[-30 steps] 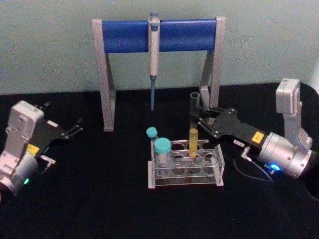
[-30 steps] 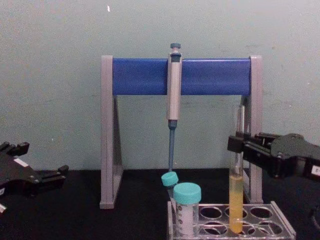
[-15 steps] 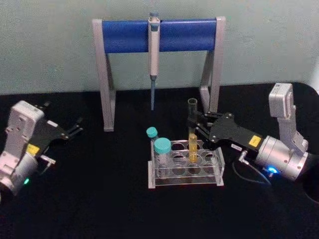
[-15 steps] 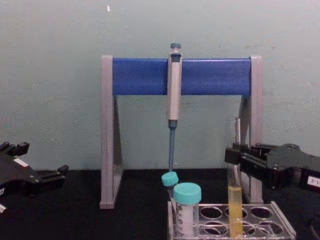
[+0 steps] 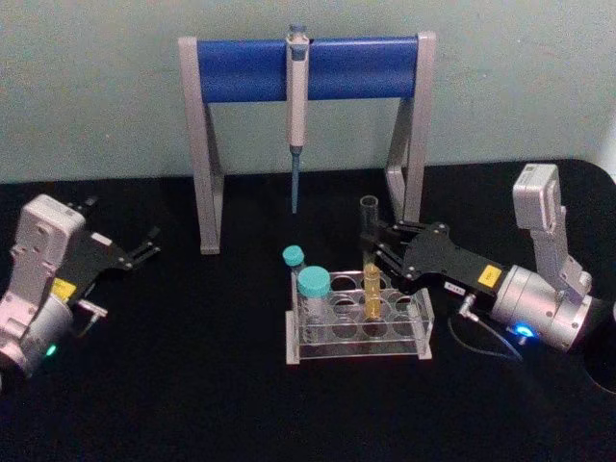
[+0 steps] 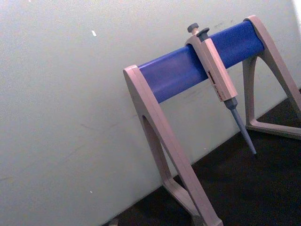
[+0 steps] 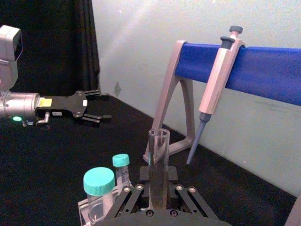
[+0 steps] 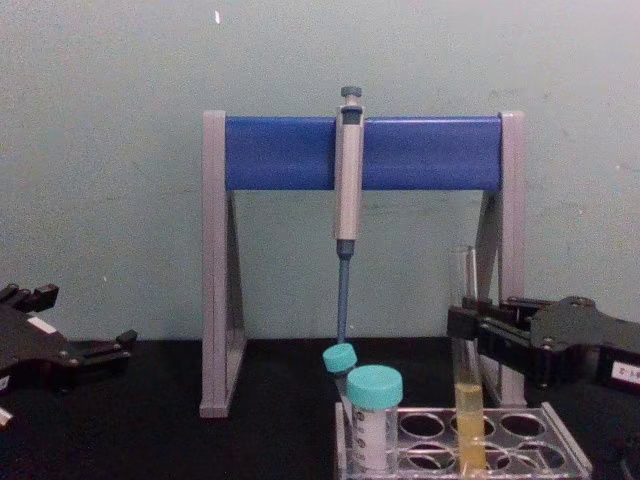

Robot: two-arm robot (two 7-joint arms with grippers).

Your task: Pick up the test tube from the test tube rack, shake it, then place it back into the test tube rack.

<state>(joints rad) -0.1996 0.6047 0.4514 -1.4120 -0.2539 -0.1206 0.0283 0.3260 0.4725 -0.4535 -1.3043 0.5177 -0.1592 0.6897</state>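
The right gripper (image 5: 373, 246) is closed on the test tube (image 5: 372, 287), its black fingers (image 7: 141, 181) pressed to the glass on either side, above the liquid and below the open mouth. It reaches in from the right edge of the desk (image 5: 192, 395) with its arm lying low over the black top. The tube stands upright, its round bottom and yellow liquid down in a hole about midway along the test tube rack (image 5: 327, 348); which row it sits in cannot be told. The rack rests on the desk a little right of the middle, towards the front. At its left end stand a large teal-capped vial (image 5: 313, 284) and a smaller one (image 5: 293, 256) just behind it, the smaller tilted. Behind the rack, near the back edge of the desk, is the grey-and-blue pipette stand (image 5: 241, 67), with a pipette (image 5: 297, 96) hung from its blue bar, tip down and clear of the desk. The left gripper (image 5: 149, 245) hangs near the left edge of the desk, well apart from the rack, its fingers spread and holding nothing.
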